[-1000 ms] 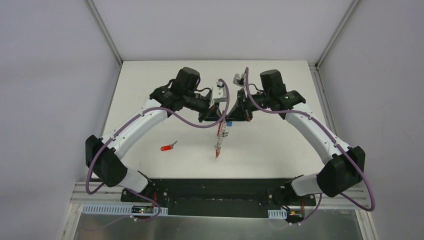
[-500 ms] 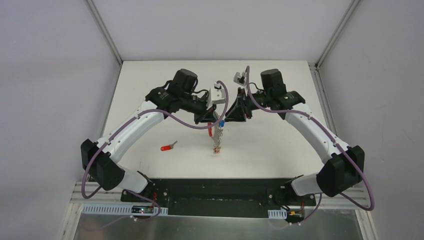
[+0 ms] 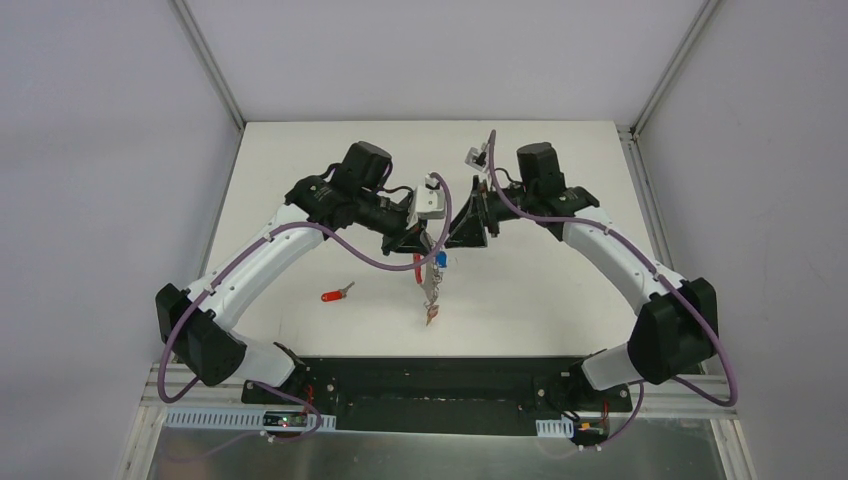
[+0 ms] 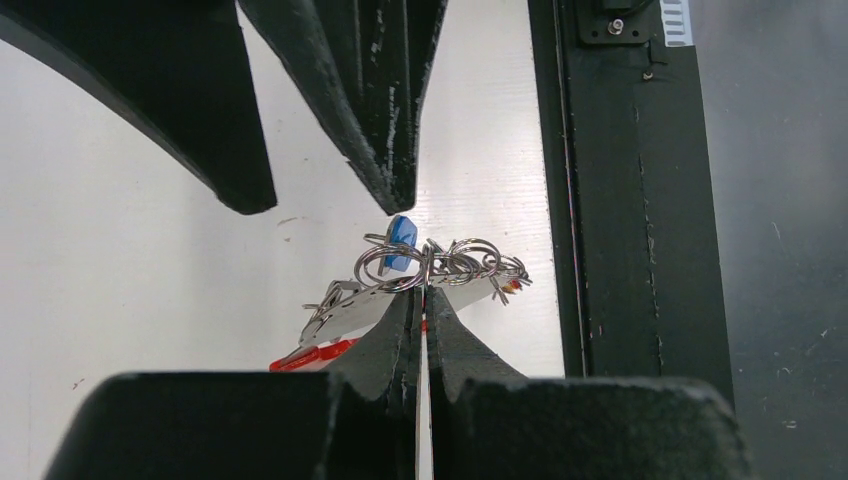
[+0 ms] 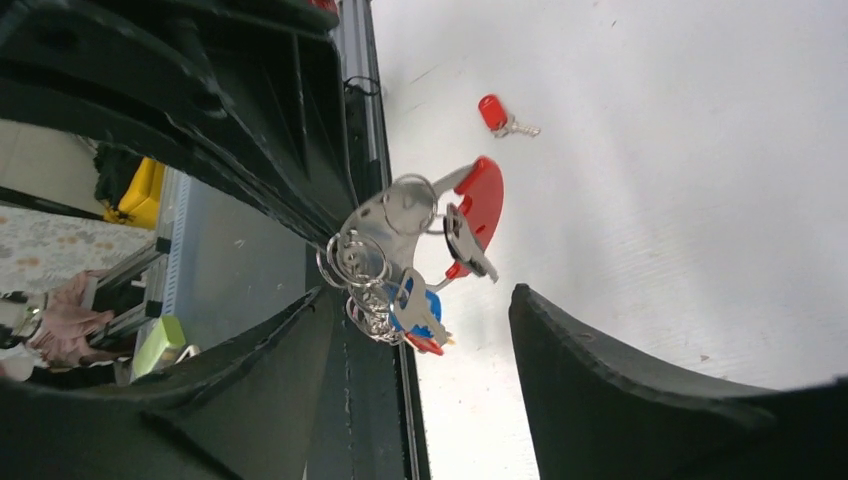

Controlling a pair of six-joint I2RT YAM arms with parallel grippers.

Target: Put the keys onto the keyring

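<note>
left gripper pinches hanging keyring mid-counter; right gripper, fingers spread, crowds it at 2 o'clock; red-headed key well apart at 8 o'clock, bare counter between

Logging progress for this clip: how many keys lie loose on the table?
1: the red-headed key lies left of the keyring, which hangs from the left claw. Others may be hidden from these views.

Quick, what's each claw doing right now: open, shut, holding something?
Left gripper: shut on the keyring.
Right gripper: open, gripping nothing.
</note>
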